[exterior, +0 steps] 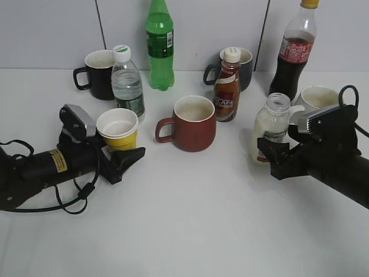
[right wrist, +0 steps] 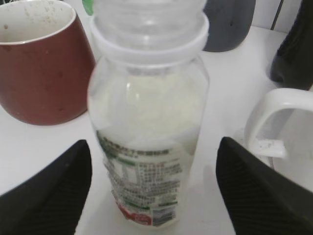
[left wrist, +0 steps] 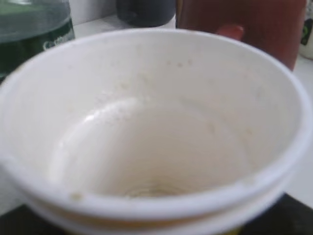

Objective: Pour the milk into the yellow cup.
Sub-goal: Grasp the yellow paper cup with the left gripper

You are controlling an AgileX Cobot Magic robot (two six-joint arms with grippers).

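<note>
The left gripper (exterior: pixel 124 154) lies low on the white table (exterior: pixel 190 219) at the near left, its dark fingers spread wide on either side of the yellow cup (exterior: pixel 119 130). The cup stands upright between them; the pictures do not settle whether the pads press its wall. In the left wrist view the cup's white inside (left wrist: pixel 151 147) fills the frame and holds no liquid.

At the near right, the right gripper (exterior: pixel 270 154) reaches in with its jaws apart around the base of the milk bottle (exterior: pixel 270 128). In the right wrist view the 2 black fingertips (right wrist: pixel 54 196) stand clear of the bottle (right wrist: pixel 149 142) on both sides, with table showing in the gaps. The bottle is upright, capless, with white liquid inside and a printed label low on its body.

Between the 2 grippers and slightly farther back stands a dark-red mug (exterior: pixel 193 123), handle to the left. Just behind it to the right is a brown coffee bottle (exterior: pixel 227 86) with a cream cap. A clear water bottle (exterior: pixel 127 83) with a white cap stands just behind the yellow cup. A white mug (exterior: pixel 314 99) sits behind the right gripper.

Along the back, near the wall, are a black mug (exterior: pixel 98 74), a green bottle (exterior: pixel 159 46), a dark mug (exterior: pixel 245 68) and a cola bottle (exterior: pixel 293 55).
</note>
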